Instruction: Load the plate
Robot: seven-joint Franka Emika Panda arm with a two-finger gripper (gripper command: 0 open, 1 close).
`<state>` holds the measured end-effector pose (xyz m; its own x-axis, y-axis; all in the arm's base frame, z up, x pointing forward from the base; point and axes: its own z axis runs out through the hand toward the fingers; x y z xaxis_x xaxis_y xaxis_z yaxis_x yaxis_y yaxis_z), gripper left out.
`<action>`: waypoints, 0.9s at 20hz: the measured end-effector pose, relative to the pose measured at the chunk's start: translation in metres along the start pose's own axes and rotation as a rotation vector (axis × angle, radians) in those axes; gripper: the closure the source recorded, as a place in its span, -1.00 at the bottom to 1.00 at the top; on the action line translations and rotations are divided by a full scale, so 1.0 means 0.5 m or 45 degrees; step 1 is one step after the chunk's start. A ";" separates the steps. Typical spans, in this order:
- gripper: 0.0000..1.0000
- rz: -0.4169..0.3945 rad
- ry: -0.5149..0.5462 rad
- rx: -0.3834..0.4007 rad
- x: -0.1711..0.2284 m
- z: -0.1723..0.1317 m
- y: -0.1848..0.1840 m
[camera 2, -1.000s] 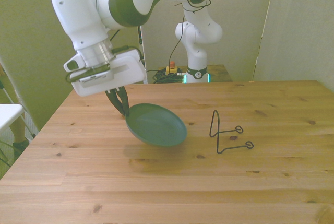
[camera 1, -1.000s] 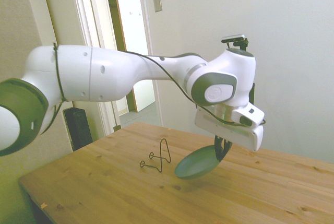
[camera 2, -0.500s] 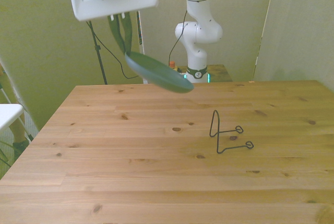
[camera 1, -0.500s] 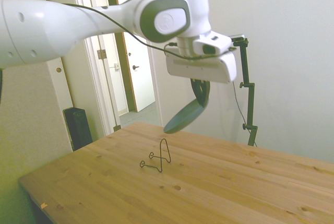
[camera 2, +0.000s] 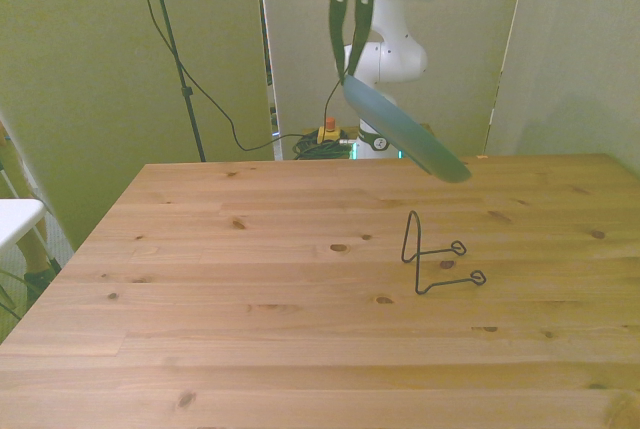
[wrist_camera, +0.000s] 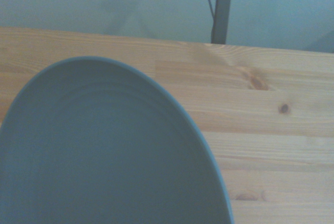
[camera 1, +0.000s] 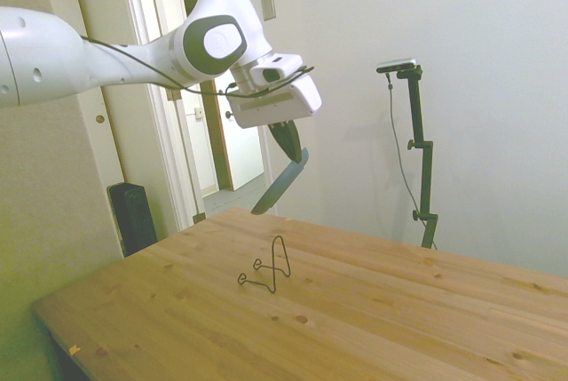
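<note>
The single gripper (camera 2: 349, 67) hung high above the wooden table (camera 2: 250, 319), its two dark fingers (camera 1: 288, 138) pointing down and pressed together on the upper rim of the one plate (camera 2: 405, 132). That teal plate hung directly below the fingers, held by its edge and steeply tilted, its lower rim sloping away toward the front view's right. It was well clear of the tabletop, touching nothing but the fingers. In the side view the plate (camera 1: 280, 182) appeared almost edge-on, a slim slanted shape under the white gripper body. The wrist view was filled largely by the plate's inner face (wrist_camera: 99, 156), with bare planks beyond its rim.

One thin dark wire stand (camera 2: 435, 259) stood on the table, in the right half of the front view, roughly midway between the far and near edges. The plate was above it and somewhat toward the far edge, well apart from it. In the side view the wire stand (camera 1: 269, 269) sat below the plate.
</note>
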<state>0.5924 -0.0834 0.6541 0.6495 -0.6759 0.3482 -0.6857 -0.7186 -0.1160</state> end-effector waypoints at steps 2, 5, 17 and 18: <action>1.00 -0.026 0.027 -0.029 -0.042 0.014 -0.040; 1.00 -0.056 0.100 -0.077 -0.102 0.026 -0.083; 1.00 -0.077 0.329 -0.233 -0.261 0.126 -0.155; 1.00 -0.082 0.349 -0.246 -0.269 0.132 -0.157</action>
<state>0.5808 0.0532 0.5552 0.5991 -0.5423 0.5890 -0.7127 -0.6965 0.0836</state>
